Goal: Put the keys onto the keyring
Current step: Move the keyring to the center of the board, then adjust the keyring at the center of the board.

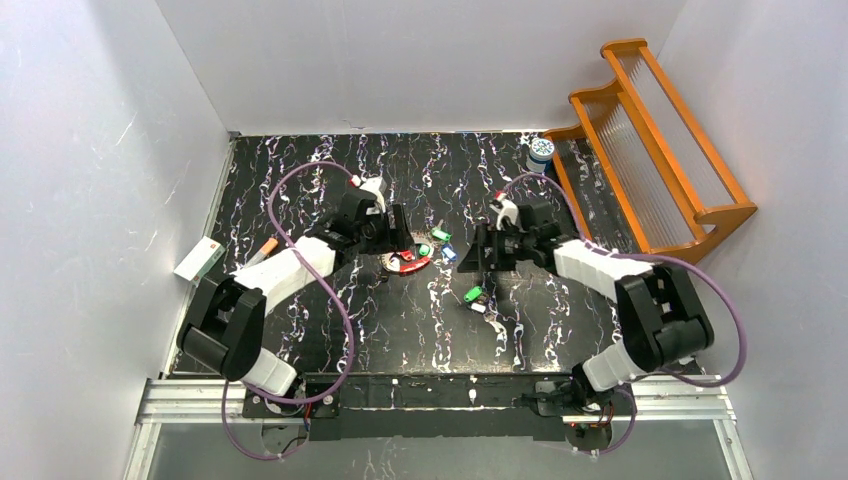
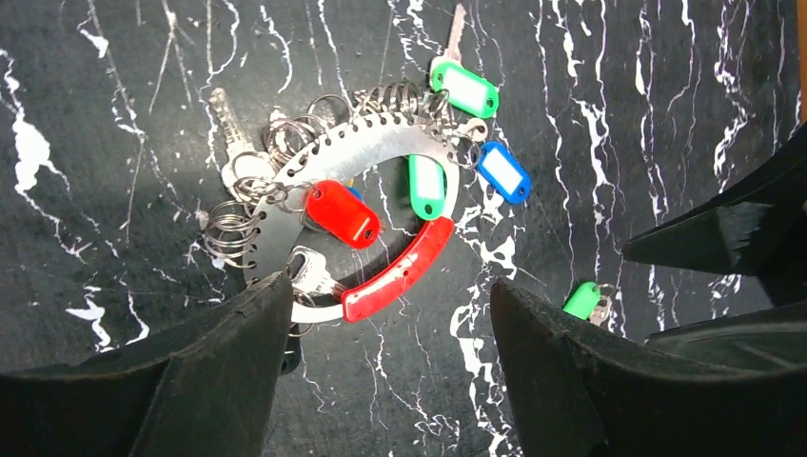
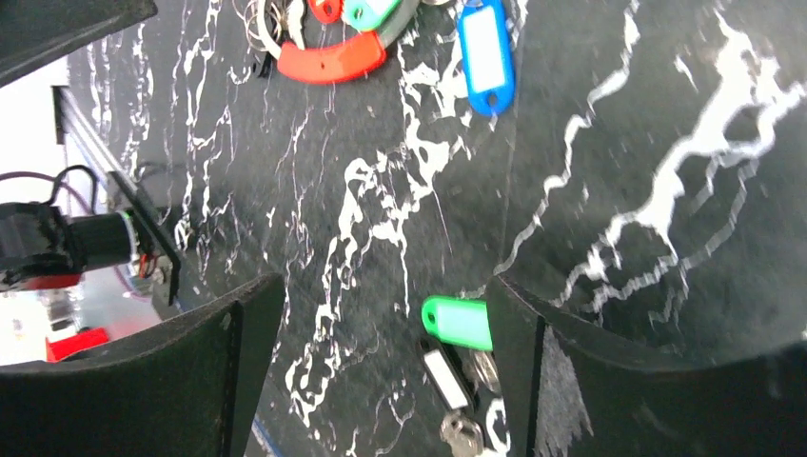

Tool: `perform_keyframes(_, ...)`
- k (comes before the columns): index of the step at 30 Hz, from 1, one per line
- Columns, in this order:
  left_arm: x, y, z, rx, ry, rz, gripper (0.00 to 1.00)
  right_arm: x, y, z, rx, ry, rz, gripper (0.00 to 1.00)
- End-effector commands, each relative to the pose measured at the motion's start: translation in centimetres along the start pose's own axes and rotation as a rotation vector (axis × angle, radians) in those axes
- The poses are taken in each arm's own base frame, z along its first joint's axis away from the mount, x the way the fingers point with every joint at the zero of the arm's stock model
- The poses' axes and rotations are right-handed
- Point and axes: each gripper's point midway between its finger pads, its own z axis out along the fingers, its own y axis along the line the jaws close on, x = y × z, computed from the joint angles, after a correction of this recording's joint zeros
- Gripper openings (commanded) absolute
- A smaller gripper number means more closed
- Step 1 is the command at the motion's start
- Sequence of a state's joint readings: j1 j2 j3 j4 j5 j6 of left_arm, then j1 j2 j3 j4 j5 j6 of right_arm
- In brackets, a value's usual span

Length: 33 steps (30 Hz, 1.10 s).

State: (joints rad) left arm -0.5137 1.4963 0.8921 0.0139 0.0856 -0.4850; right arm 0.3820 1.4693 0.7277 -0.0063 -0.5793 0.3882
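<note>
The keyring (image 1: 410,261) is a flat silvery loop with a red plastic section, lying mid-table. In the left wrist view (image 2: 381,150) it carries small wire rings and keys with a red tag (image 2: 343,213), green tags (image 2: 464,89) and a blue tag (image 2: 502,171). A loose green-tagged key (image 1: 472,294) lies nearer, beside a black-tagged key (image 3: 445,377). My left gripper (image 1: 400,238) is open above the keyring's back-left edge. My right gripper (image 1: 468,262) is open and empty, and in its wrist view (image 3: 385,286) the loose green key (image 3: 459,322) lies by its right finger.
An orange rack (image 1: 650,150) stands at the back right with a white-and-blue jar (image 1: 541,152) beside it. A white box (image 1: 199,259) and an orange-tipped stick (image 1: 262,250) lie at the left edge. White walls enclose the table.
</note>
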Motion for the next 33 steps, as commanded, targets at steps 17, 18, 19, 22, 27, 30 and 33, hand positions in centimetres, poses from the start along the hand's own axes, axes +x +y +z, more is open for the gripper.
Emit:
perform_keyframes(17, 3.3, 3.4, -2.8, 0.023, 0.014, -0.290, 0.72, -9.7, -0.2, 8.7, 0.228, 0.022, -0.274, 0.74)
perform_keyframes(18, 3.3, 3.3, -3.0, 0.032, 0.004, -0.298, 0.71, -10.2, -0.2, 9.0, 0.230, 0.018, -0.284, 0.74)
perform_keyframes(19, 3.5, 3.2, -3.1, 0.043, -0.002, -0.304, 0.71, -10.8, -0.1, 9.3, 0.229, 0.014, -0.294, 0.74)
perform_keyframes(22, 4.4, 3.0, -3.4, 0.070, 0.004, -0.334, 0.70, -11.8, 0.2, 10.6, 0.204, 0.024, -0.305, 0.74)
perform_keyframes(27, 5.9, 1.9, -3.5, 0.157, 0.037, -0.381, 0.65, -12.5, 0.4, 12.8, 0.153, 0.067, -0.315, 0.74)
perform_keyframes(30, 6.6, 1.2, -3.7, 0.204, 0.050, -0.412, 0.64, -12.0, 0.1, 14.3, 0.122, 0.106, -0.315, 0.71)
perform_keyframes(33, 7.6, 1.1, -3.8, 0.228, 0.057, -0.442, 0.64, -10.7, -0.2, 15.2, 0.094, 0.156, -0.299, 0.66)
